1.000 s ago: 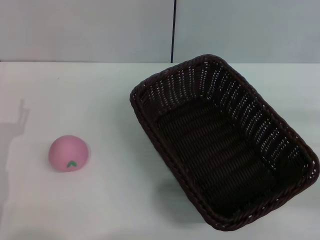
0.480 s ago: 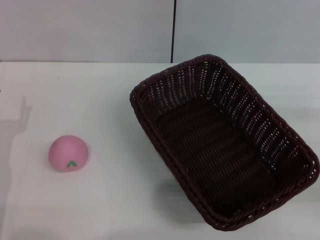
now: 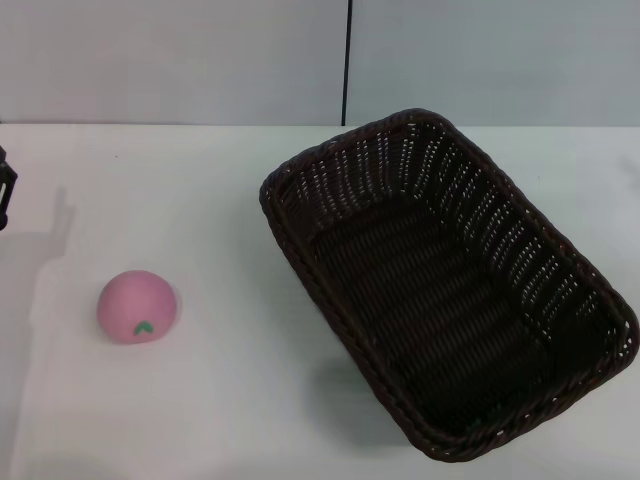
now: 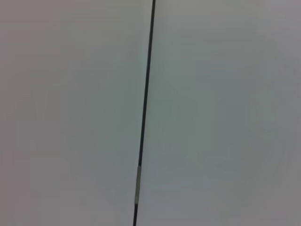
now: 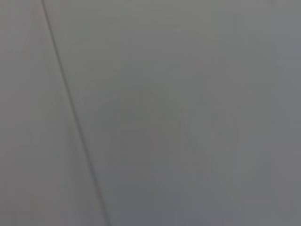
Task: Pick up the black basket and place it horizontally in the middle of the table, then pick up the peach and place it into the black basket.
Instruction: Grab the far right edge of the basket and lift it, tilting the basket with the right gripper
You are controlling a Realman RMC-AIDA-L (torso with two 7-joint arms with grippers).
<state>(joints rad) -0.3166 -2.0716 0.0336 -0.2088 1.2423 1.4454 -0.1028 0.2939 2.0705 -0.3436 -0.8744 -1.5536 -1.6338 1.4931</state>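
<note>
At the far left edge of the head view a sliver of the dark left tool (image 3: 5,188) pokes in above the plain white smooth worktop (image 3: 200,200); whether it is spread or pressed together I cannot tell. The small round pink toy peach (image 3: 138,306) sits on the worktop, nearer the robot than that tool and a little to its right, well apart from it. Bare white surface lies all round the peach. Further right rests the large dark woven wicker basket (image 3: 560,250), skewed diagonally, its near corner close to the picture's lower edge. The right tool is out of sight.
</note>
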